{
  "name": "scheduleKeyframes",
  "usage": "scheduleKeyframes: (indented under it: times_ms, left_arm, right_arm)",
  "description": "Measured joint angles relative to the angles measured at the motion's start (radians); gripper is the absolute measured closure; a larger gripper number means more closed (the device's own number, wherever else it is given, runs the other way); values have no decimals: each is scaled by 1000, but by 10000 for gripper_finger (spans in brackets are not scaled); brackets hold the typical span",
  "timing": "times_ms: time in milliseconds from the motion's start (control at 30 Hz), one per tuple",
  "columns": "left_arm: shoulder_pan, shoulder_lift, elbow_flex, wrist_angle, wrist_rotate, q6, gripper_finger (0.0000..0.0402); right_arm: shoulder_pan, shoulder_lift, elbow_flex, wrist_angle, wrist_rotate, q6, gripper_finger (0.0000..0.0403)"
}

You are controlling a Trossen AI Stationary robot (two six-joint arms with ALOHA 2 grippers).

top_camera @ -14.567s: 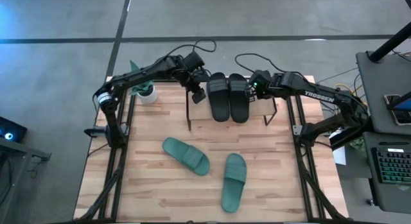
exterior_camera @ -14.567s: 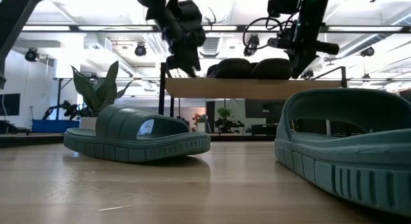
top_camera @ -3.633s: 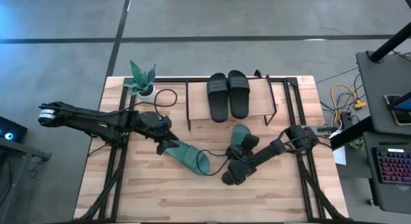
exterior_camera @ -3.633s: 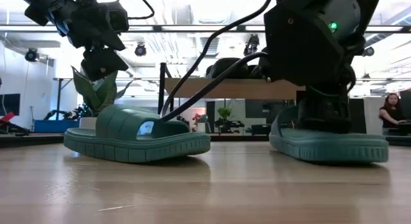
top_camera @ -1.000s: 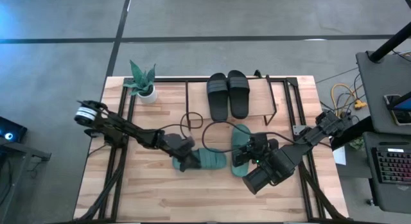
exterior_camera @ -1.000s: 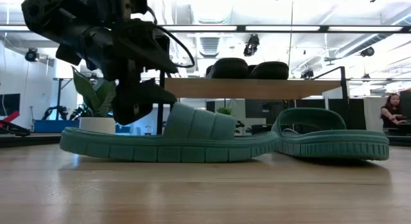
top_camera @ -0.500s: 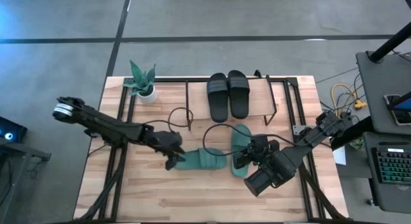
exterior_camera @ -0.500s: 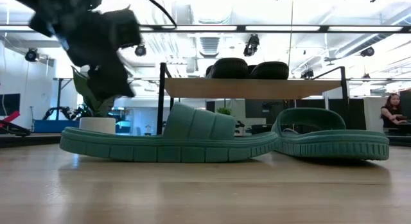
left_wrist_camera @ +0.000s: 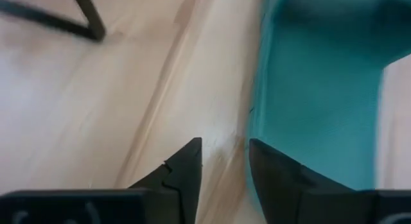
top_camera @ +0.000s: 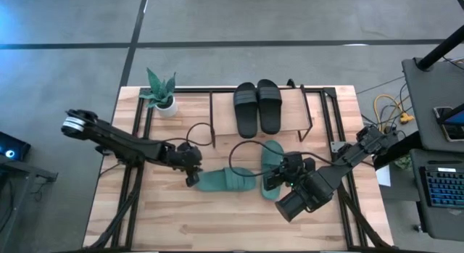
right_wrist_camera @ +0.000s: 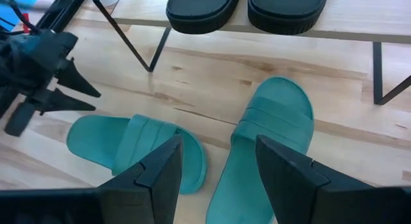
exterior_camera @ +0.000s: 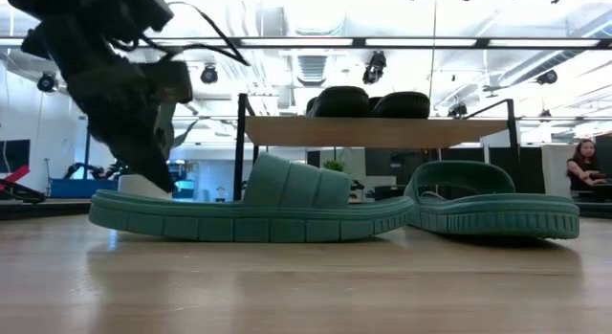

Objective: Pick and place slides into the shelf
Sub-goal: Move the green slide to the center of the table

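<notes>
Two black rubber slides [top_camera: 257, 106] already sit side by side on the light wooden top board of the black-framed shelf [top_camera: 293, 121]. Two ridged teal foam slides [top_camera: 226, 180] lie on the pale plank table [top_camera: 167, 217] just before it, near each other, awaiting pickup. The left tool [top_camera: 191, 174], fingers parted, stands at one slide's heel; the right tool [right_wrist_camera: 215, 161], also open, hovers above the other [right_wrist_camera: 266, 131].

- The dark left arm stretches low across the bench, its two-finger left claw [top_camera: 191, 173] angled downward with fingers parted.
- The dark right arm is folded back, its right claw [right_wrist_camera: 215, 166] held above the bench, fingers spread.
</notes>
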Motion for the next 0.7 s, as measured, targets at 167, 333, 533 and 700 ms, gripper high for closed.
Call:
scheduleKeyframes:
  times_ms: [167,333,533,700]
  left_arm:
    - [0,94,-1,47,47,-1,304]
    - [-18,165,-1,215,198,-29,309]
    - [-48,217,18,376,217,-54,309]
    - [-51,283,70,440,218,-51,309]
  right_arm:
    - [0,0,0,3,0,0,216]
    - [0,0,0,5,0,0,216]
    - [0,0,0,5,-2,0,216]
    - [0,0,-1,5,-3,0,216]
